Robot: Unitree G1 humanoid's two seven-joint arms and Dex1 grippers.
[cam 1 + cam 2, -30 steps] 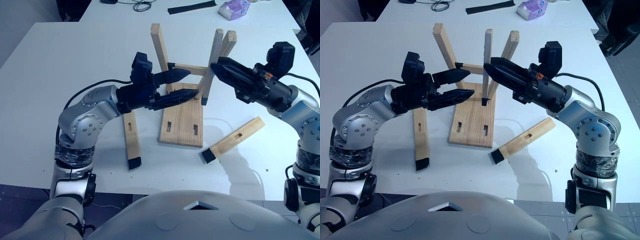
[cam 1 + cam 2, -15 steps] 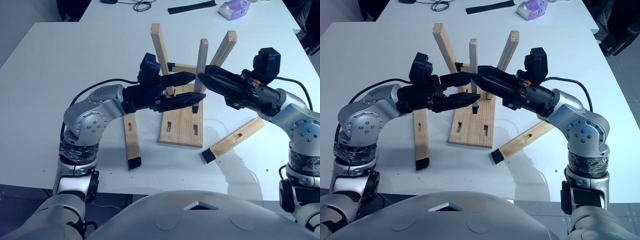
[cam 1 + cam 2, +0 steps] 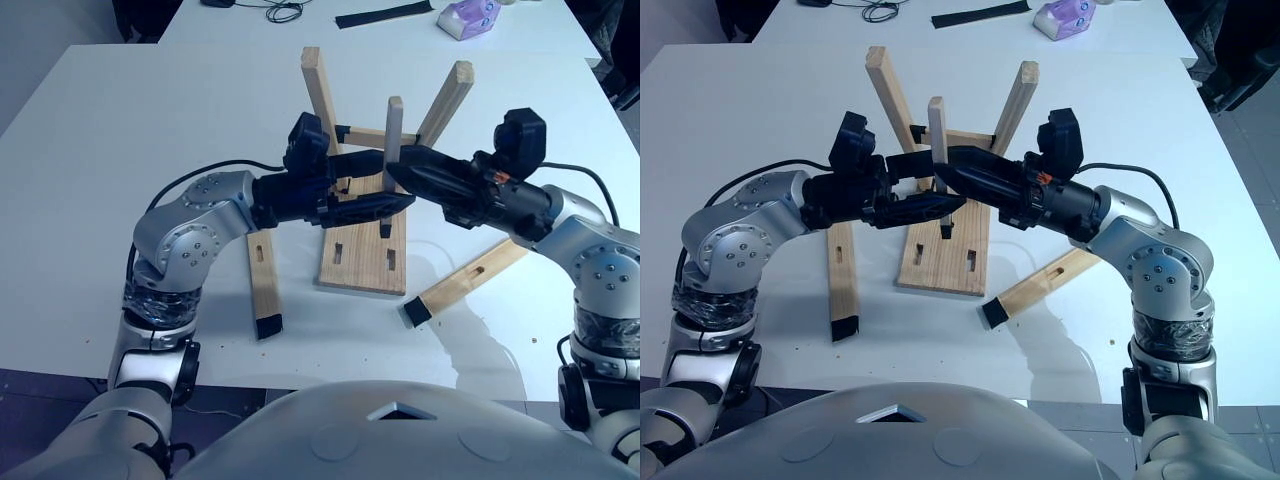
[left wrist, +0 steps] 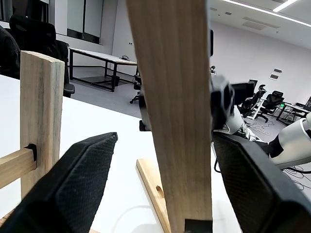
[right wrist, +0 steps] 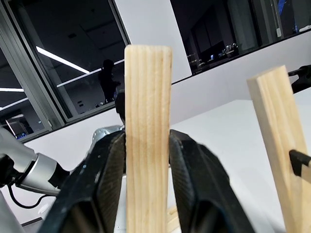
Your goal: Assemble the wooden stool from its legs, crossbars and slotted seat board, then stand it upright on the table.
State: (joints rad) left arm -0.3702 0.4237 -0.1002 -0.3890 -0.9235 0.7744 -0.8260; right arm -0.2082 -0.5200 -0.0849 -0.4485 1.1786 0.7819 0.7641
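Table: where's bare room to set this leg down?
Widest bare patch: the table left of the loose leg. A smaller strip lies along the near edge, between that leg and the other loose leg. Crowded around the seat board, where the left gripper and right gripper meet.

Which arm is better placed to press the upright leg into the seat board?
Right. The right gripper is shut on the leg, upright over the seat board; the left gripper has open jaws either side.
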